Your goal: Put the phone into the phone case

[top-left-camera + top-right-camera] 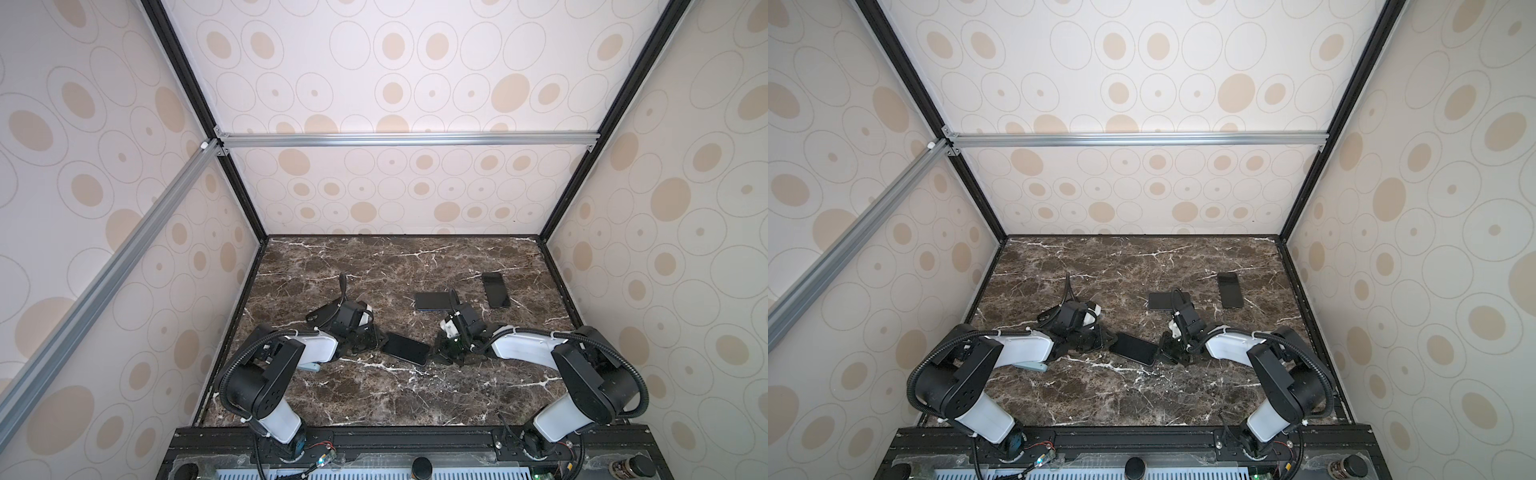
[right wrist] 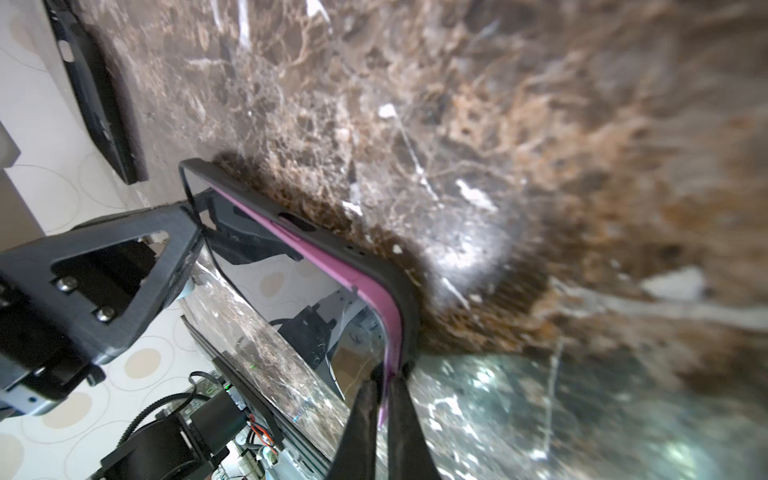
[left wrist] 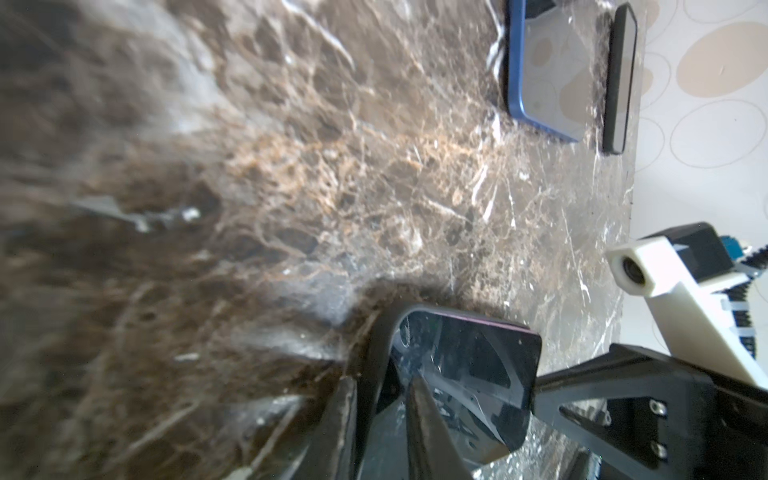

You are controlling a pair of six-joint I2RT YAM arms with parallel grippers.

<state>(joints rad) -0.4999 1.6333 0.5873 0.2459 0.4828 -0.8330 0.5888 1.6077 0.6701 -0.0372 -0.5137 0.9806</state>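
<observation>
Seating is in hand: case (image 3: 374, 332) is clamped by left gripper (image 3: 382, 384), phone (image 2: 291, 282) pinched by right gripper (image 2: 384, 380); next (likely) the corner beside those fingertips is pressed home.

In both top views we look down from high up at the whole table (image 1: 374, 399). Our 2 wrist cameras sit low, face each other, and share the phone (image 3: 465, 374).

A robotics lab test cell: aluminium frame (image 1: 407, 139) and patterned panels (image 1: 395, 83) box in a marble tabletop (image 1: 374, 395).
</observation>
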